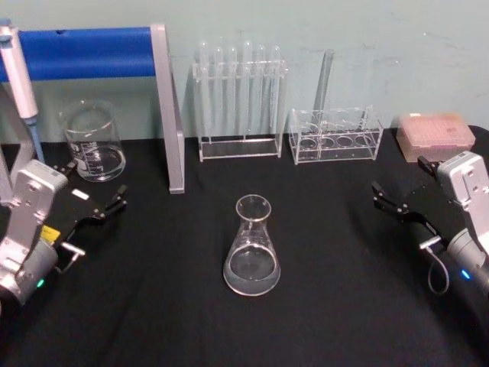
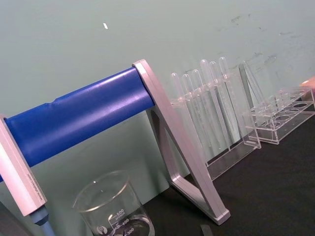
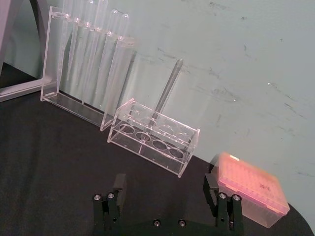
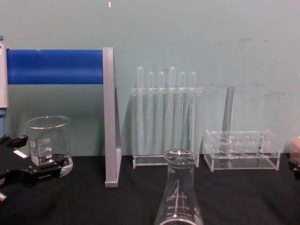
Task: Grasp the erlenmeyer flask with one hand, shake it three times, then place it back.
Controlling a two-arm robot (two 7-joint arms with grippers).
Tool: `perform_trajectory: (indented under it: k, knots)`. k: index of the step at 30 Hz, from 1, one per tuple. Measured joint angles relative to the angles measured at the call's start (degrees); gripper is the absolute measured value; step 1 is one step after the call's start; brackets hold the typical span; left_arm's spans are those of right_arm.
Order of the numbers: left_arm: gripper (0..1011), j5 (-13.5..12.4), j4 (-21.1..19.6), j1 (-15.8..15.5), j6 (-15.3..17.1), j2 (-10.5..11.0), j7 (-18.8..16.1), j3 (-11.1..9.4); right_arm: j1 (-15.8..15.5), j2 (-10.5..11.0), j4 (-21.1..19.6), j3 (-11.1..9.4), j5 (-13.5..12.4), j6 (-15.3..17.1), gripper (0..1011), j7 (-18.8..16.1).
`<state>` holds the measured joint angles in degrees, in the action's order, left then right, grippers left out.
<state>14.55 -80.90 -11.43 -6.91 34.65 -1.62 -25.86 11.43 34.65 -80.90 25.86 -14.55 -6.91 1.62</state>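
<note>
Fingers [image 3: 119,184] wide, well clear of erlenmeyer flask [image 1: 251,252]

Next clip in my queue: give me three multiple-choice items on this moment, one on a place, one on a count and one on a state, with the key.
1. Where is the erlenmeyer flask?
A. Around the middle of the black table.
B. At the table's far left edge.
C. Held in the air.

2. How many test tubes stand in the tall rack?
A. Three.
B. Six.
C. Ten.

3. How is the right claw?
A. Open, holding nothing.
B. Shut on the flask.
C. Shut on a test tube.

Key:
1 A: the flask stands upright and free, between the left claw and the right claw.
2 B: six rounded tops show in the chest view.
3 A: the right wrist view shows its fingers apart with nothing between them.
</note>
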Motion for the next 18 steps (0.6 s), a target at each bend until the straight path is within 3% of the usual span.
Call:
perform_trajectory:
  k: [18]
  knots:
    - [1001, 0.00, 0.00, 0.00, 0.00, 0.00, 0.00, 0.00, 0.00, 0.00, 0.00, 0.00, 0.00, 0.00, 1003, 0.00]
